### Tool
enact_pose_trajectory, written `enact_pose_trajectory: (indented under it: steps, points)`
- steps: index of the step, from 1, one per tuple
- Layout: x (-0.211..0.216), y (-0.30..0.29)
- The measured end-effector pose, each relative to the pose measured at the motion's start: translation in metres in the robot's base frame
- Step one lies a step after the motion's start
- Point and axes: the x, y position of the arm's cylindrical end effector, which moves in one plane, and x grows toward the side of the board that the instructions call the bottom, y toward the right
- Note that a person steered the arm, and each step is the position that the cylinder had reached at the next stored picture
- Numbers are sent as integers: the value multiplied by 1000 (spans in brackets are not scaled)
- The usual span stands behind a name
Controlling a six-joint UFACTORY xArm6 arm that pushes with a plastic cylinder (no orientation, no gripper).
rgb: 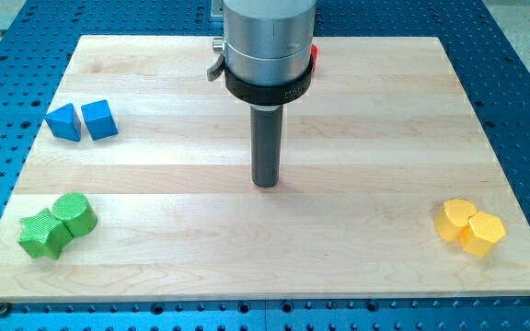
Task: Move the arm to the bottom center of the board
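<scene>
Fingers: none fitted; my tip [265, 184] rests mid-table [357, 92], well apart from all blocks. Target, the bottom centre, lies toward the view's bottom. Risk: lateral drift would shove the green blocks [58, 225] or yellow blocks [468, 226].

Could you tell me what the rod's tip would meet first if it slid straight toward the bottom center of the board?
Probably nothing: my tip has only bare pale wooden board below it. The green blocks and yellow blocks lie far to either side.
</scene>
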Motion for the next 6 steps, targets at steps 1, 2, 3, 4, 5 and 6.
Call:
enact_pose_trajectory:
  steps: [1,2,3,4,5,6]
  points:
    - [0,4]
    - [-7,15]
    - [-7,33]
    - [-4,28]
    - [-4,26]
    - [19,-8]
